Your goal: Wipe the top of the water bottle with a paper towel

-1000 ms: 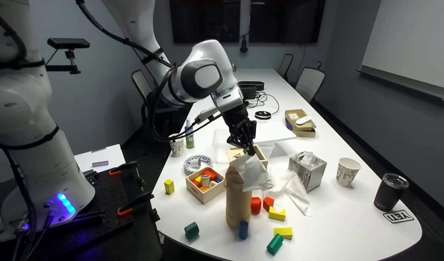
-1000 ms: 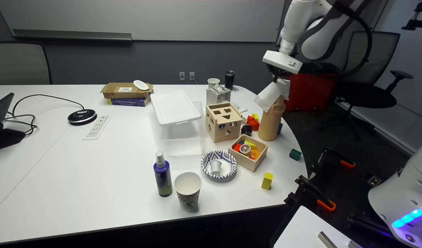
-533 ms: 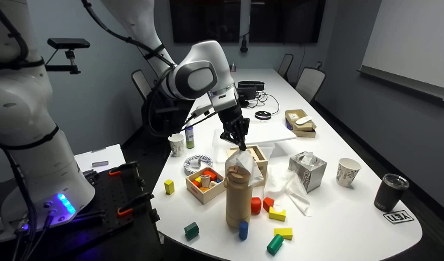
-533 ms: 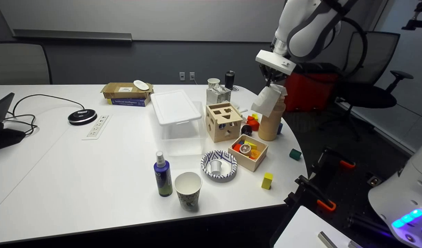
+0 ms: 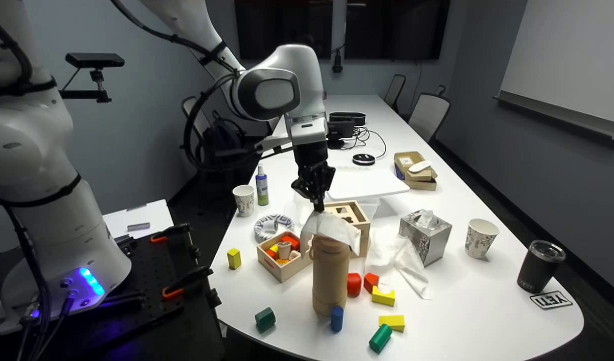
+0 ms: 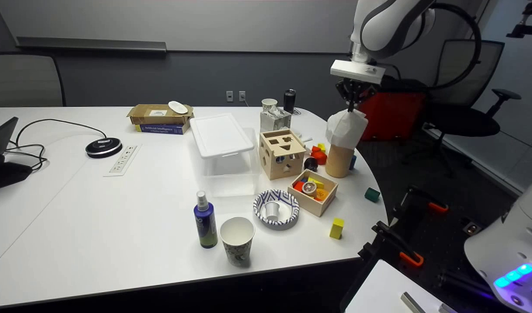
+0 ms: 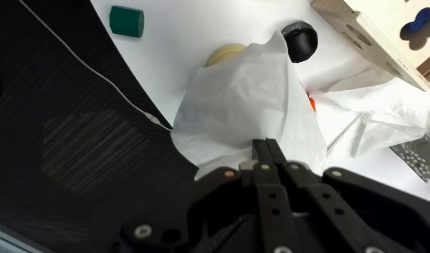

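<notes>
The hand point(image 7: 266, 141) pinches a white paper towel point(image 7: 236, 102), which drapes over the top of the bottle point(image 5: 330, 276) standing upright on the white table point(image 5: 462, 316).

Is a white table point(image 5: 462, 316) below the fingers point(image 7: 260, 151), carrying the water bottle point(image 5: 330, 276) under them, shape sorter point(image 6: 277, 153) near, tissue box point(image 5: 421, 239) farther.

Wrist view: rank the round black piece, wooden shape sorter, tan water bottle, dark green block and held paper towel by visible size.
1. Held paper towel
2. Wooden shape sorter, cut off by the frame
3. Dark green block and round black piece: too alike to rank
4. Tan water bottle, mostly hidden by the towel
</notes>
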`<action>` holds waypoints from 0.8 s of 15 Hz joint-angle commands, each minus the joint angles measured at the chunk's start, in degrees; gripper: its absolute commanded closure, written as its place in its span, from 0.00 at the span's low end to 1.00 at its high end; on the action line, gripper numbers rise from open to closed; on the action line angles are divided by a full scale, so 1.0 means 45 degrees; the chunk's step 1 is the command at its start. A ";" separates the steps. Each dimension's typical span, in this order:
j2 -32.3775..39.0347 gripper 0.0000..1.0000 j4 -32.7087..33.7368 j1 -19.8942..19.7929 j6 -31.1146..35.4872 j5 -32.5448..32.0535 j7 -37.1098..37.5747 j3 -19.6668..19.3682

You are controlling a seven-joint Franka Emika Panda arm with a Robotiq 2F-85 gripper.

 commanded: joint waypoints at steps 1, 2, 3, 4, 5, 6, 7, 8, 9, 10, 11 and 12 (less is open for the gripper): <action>-0.0476 1.00 0.0235 -0.0424 -0.1287 0.0078 -0.0292 0.0232; -0.0498 1.00 0.0317 -0.0484 -0.1501 0.0007 -0.0215 0.0227; -0.0447 1.00 0.0458 -0.0559 -0.1689 -0.0125 -0.0105 0.0210; -0.0389 1.00 0.0571 -0.0613 -0.1805 -0.0258 -0.0004 0.0197; -0.0360 1.00 0.0687 -0.0684 -0.2019 -0.0282 -0.0033 0.0190; -0.0303 1.00 0.0789 -0.0740 -0.2141 -0.0305 -0.0015 0.0185; -0.0250 1.00 0.0886 -0.0803 -0.2102 -0.0431 0.0108 0.0164; -0.0224 1.00 0.0942 -0.0856 -0.2004 -0.0543 0.0214 0.0150; -0.0203 1.00 0.0954 -0.0925 -0.1752 -0.0490 0.0209 0.0145; -0.0210 1.00 0.0973 -0.0985 -0.1628 -0.0470 0.0235 0.0131; -0.0156 1.00 0.1023 -0.1034 -0.1384 -0.0558 0.0382 0.0102; -0.0149 1.00 0.1050 -0.1101 -0.1128 -0.0599 0.0475 0.0074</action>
